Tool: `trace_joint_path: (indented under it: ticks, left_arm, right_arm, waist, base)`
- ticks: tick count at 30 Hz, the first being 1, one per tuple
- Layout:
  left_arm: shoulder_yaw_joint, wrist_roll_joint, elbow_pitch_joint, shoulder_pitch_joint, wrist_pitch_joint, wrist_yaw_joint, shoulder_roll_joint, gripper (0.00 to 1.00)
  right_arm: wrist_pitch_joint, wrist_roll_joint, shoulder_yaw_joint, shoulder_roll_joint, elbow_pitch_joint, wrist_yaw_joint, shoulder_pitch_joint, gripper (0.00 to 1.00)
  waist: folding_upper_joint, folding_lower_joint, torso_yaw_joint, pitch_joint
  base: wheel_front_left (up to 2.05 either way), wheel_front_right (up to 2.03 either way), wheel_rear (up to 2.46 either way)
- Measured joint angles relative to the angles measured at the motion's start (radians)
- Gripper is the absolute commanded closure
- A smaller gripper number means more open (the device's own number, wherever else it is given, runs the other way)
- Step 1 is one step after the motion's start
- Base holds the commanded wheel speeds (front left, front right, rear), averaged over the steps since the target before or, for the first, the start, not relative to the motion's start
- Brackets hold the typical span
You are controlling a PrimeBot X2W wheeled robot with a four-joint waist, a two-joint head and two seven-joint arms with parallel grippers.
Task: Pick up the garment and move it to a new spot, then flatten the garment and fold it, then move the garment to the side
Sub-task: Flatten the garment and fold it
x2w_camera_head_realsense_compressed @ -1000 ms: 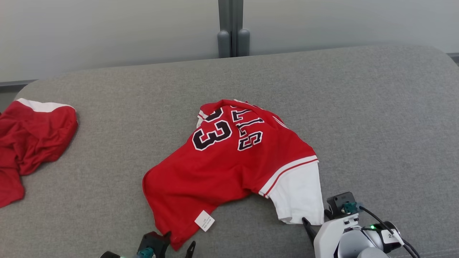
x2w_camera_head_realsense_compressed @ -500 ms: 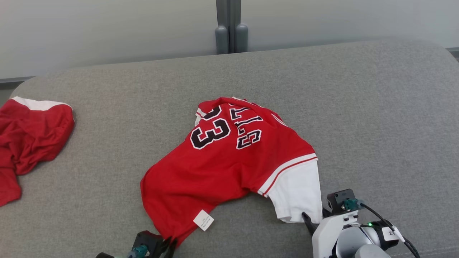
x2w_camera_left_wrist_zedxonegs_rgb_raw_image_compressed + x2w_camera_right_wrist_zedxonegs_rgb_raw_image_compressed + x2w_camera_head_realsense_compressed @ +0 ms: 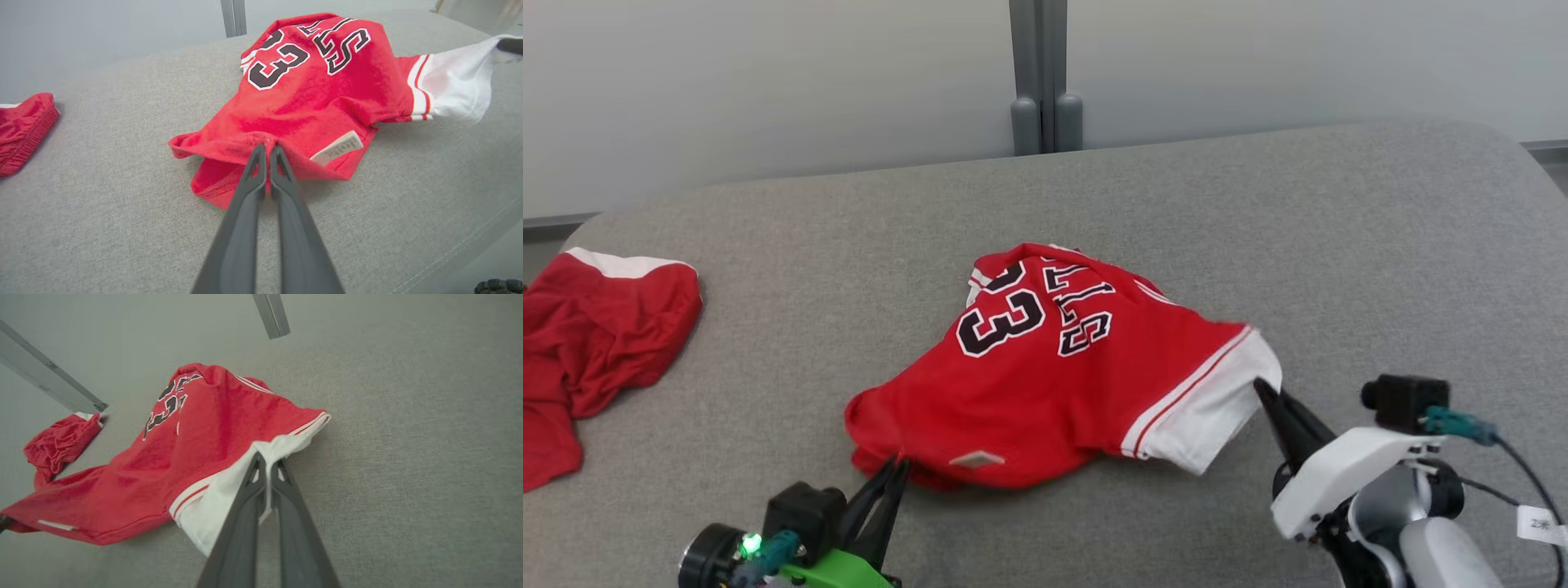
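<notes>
The garment (image 3: 1045, 376) is a red jersey with a black "23", lettering and a white band, lying mid-surface on the grey cushion. My left gripper (image 3: 900, 465) is shut on its red hem at the near left corner; the left wrist view shows the gripper (image 3: 267, 149) pinching that hem above the cushion. My right gripper (image 3: 1260, 385) is shut on the white band at the right corner, and the right wrist view has this gripper (image 3: 267, 459) clamping white cloth of the garment (image 3: 196, 449). Both held corners are raised off the surface; the middle still rests on it.
A second red garment with a white band (image 3: 596, 343) lies crumpled at the far left of the grey cushion (image 3: 1380, 269). A grey post (image 3: 1039, 82) stands against the pale wall behind. The cushion's front seam (image 3: 461, 245) runs near my left arm.
Both grippers closed on the garment's near corners and lifted them, the right one moving up and back. The white band now hangs from the right fingers. The camera shifted slightly.
</notes>
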Motion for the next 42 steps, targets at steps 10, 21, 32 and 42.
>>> trace_joint_path:
  ticks: [10,21,32,42]
  left_arm:
    - [0.077,-0.146,-0.622,-0.044,0.246,-0.029,0.167,1.0]
    - [0.205,-0.352,-0.682,-0.424,0.438,-0.041,0.347,1.0]
    - [0.024,-0.379,-0.253,-0.999,0.446,-0.046,0.44,1.0]
    - [-0.149,-0.174,0.294,-1.535,0.007,-0.047,0.327,1.0]
  right_arm:
    - [0.152,0.277,-0.21,0.0,-0.638,-0.001,0.001,1.0]
    - [0.466,0.361,-0.385,-0.002,-0.74,-0.001,-0.459,1.0]
    - [0.495,0.067,-0.369,0.0,-0.22,-0.001,-1.025,1.0]
    - [0.084,-0.006,-0.377,0.0,0.328,-0.001,-1.586,1.0]
  waist:
    - [0.0,0.0,-0.027,-0.031]
    - [0.0,0.0,-0.091,0.006]
    - [0.0,0.0,-0.128,0.214]
    - [0.0,0.0002,-0.098,0.476]
  base:
    - [0.0,0.0,0.0]
    - [0.0,0.0,0.0]
    - [0.0,0.0,0.0]
    - [0.0,0.0,0.0]
